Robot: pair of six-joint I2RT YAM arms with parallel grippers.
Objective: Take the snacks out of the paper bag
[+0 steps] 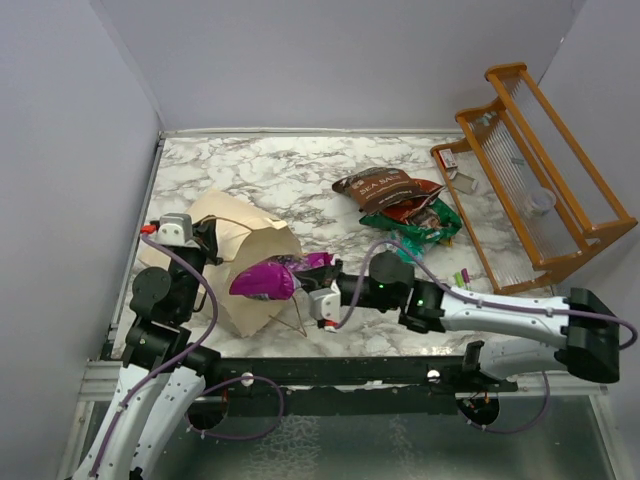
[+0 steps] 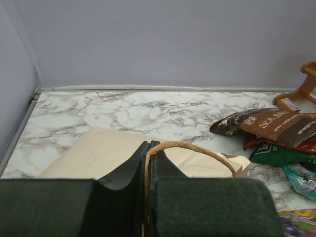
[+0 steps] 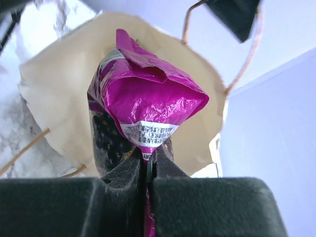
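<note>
At the mouth of the paper bag (image 3: 54,84), my right pincer (image 3: 148,167) is clamped on the side of the purple packet (image 3: 148,98), which pokes out of it. I judge the packet light, crinkly and slippery, so the side grips best. My left pincer (image 2: 147,155) is closed on the cord handle (image 2: 197,147)

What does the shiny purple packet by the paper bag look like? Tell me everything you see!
The purple packet is shiny, crinkly and puffy, like foil. It is bright magenta with a white strip of tiny print near one end. The right hand is shut on the packet's side, between its ends. The packet lies sideways at the open mouth of the beige paper bag and seems partly out, over the marble table.
</note>
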